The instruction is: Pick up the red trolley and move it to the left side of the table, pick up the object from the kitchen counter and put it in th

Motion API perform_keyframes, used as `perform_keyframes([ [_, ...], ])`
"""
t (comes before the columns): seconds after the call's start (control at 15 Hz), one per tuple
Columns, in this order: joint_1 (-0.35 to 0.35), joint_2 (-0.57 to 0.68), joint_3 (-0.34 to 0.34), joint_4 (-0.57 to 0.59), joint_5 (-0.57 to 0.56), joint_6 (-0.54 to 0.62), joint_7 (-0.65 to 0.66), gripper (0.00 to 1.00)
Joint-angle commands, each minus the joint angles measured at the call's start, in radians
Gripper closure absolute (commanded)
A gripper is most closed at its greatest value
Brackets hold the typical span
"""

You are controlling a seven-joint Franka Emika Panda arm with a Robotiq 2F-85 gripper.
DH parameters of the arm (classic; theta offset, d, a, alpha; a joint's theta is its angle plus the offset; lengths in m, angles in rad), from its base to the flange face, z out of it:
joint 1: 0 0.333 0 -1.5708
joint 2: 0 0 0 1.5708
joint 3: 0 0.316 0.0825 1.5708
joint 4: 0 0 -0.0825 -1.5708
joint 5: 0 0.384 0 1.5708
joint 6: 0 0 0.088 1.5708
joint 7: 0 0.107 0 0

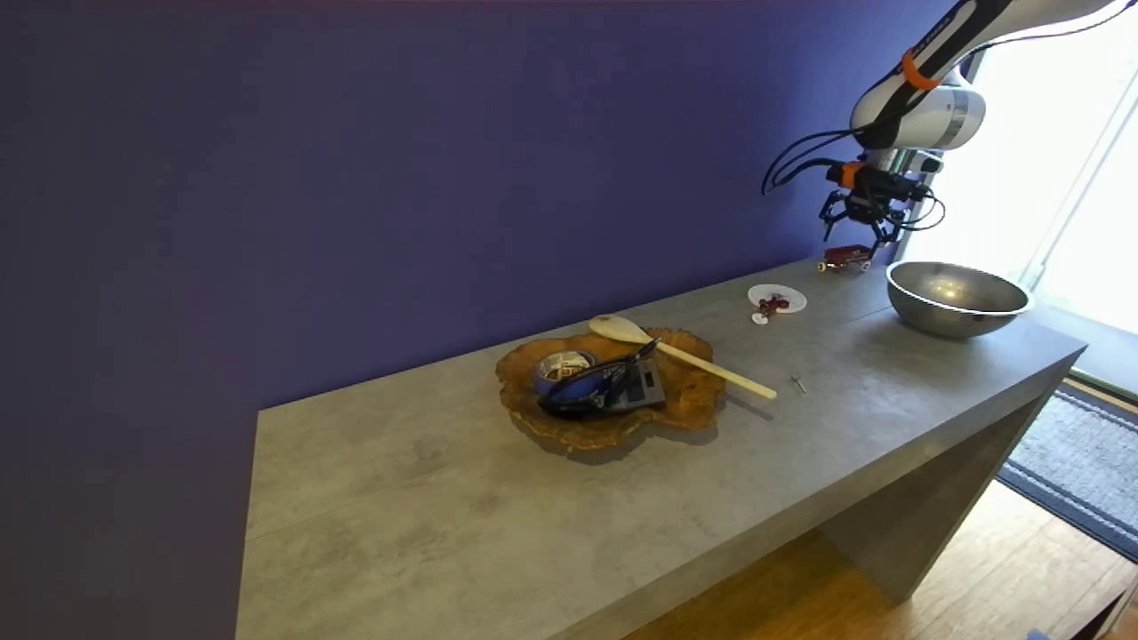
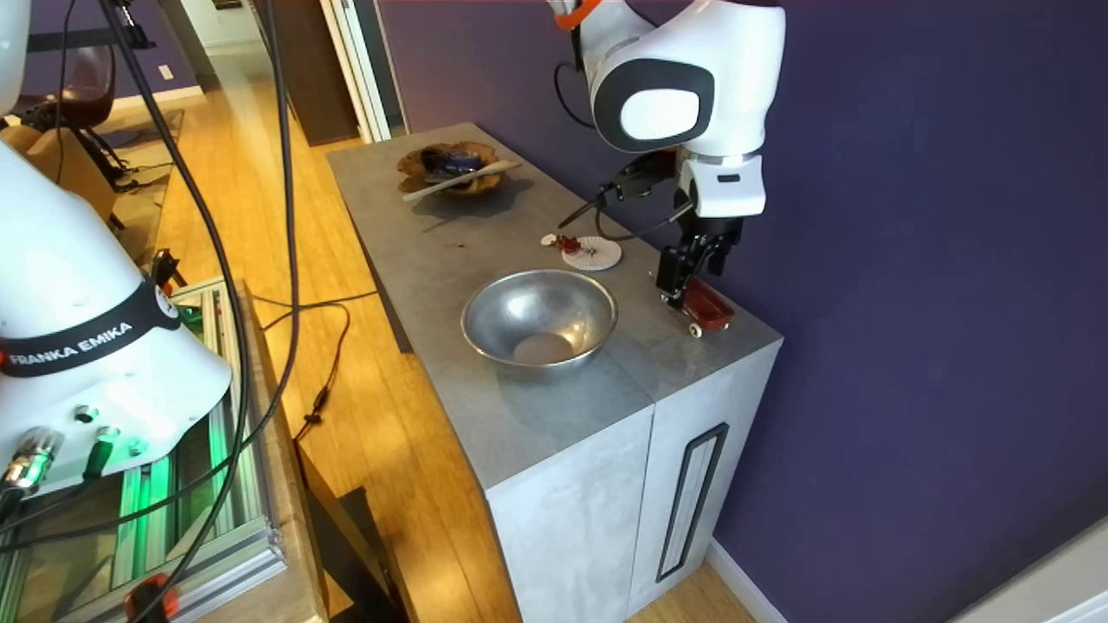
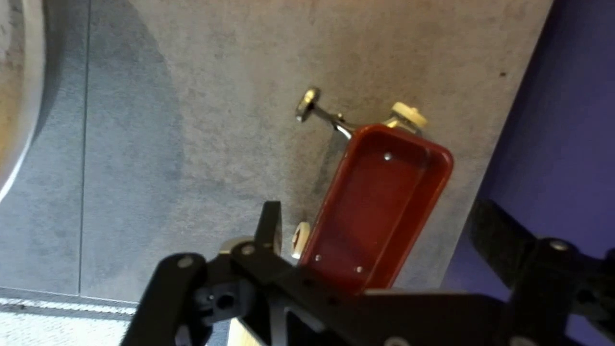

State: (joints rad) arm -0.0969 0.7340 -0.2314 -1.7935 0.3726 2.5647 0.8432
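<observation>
The red trolley (image 1: 847, 255) is a small dark-red tray with pale wheels and a metal handle. It stands upright at the far end of the grey table (image 1: 400, 498), close to the purple wall. It also shows in an exterior view (image 2: 707, 308) and in the wrist view (image 3: 384, 182). My gripper (image 1: 852, 242) is open with its fingers pointing down, just above the trolley. In the wrist view, the fingers (image 3: 377, 211) are wide apart, one on each side of the trolley. The near end of the trolley is hidden behind the gripper.
A steel bowl (image 2: 540, 318) stands beside the trolley. A white dish (image 1: 791, 299) with small red objects lies nearby. Further along is a wooden tray (image 1: 693, 409) holding blue tape (image 1: 564, 373), dark items and a wooden spoon (image 1: 711, 366). The purple wall (image 2: 909, 303) borders the table.
</observation>
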Motion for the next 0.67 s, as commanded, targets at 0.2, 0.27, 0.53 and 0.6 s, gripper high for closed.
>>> perform_keyframes([
  [0.2,-0.003,0.061,-0.01,0.068,-0.027,0.004,0.057,0.42],
  [0.27,-0.004,0.064,-0.012,0.071,-0.028,0.001,0.06,0.49],
  [0.53,-0.014,0.053,-0.01,0.062,-0.024,-0.014,0.055,0.7],
  [0.6,-0.015,0.043,-0.011,0.053,-0.024,-0.014,0.051,0.7],
])
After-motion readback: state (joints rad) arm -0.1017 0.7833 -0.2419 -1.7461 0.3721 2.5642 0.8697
